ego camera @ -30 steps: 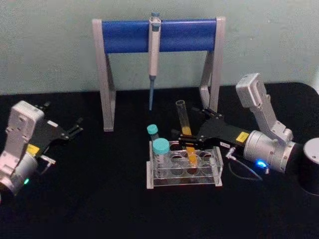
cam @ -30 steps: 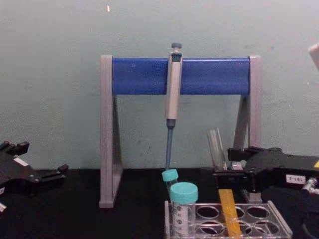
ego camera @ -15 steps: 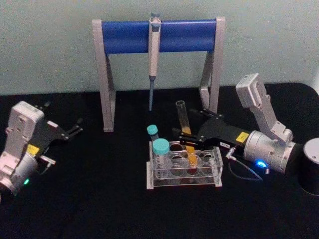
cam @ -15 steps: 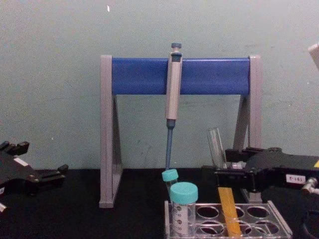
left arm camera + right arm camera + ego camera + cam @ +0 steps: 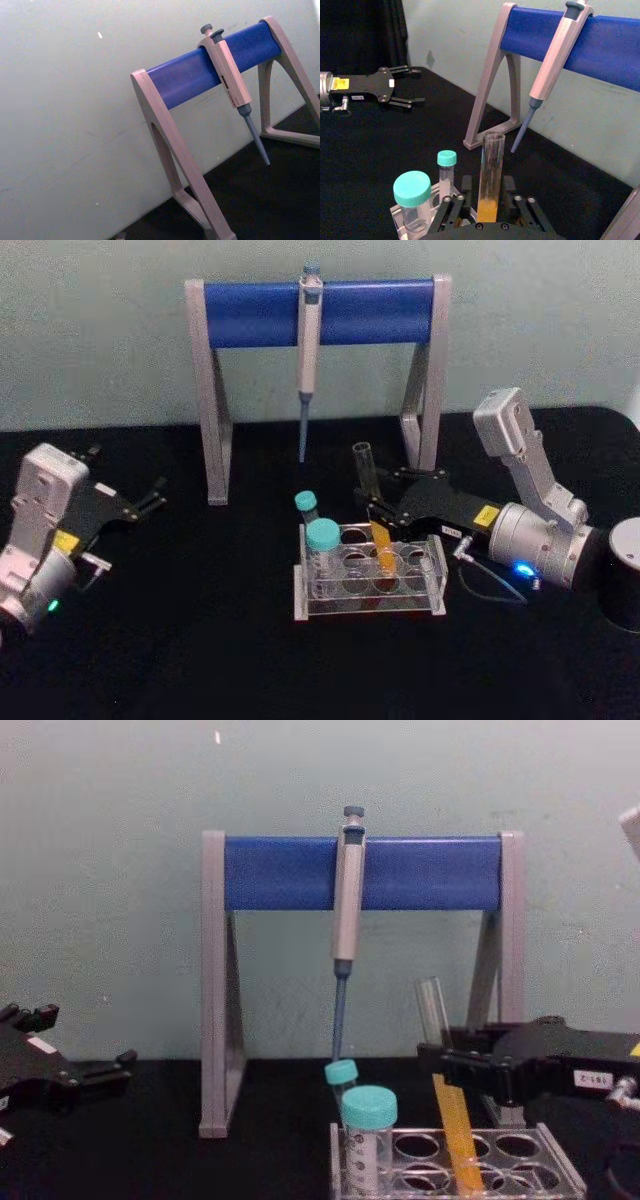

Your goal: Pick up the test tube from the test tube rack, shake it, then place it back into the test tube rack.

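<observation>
Near the left edge of the black worktop (image 5: pixel 200 640), the left gripper (image 5: pixel 155 494) is held low, fingers spread, nothing grasped. At mid-worktop the test tube rack (image 5: pixel 432 580) is seen: clear plastic, with two teal-capped tubes (image 5: pixel 322 535) at its left end. The test tube (image 5: pixel 367 475) is stood in a hole right of the rack's middle, top tilted left. It is long, slim, uncapped clear glass, with orange-yellow liquid in the lower part. The right gripper (image 5: pixel 378 512) is open around it just above the rack.
</observation>
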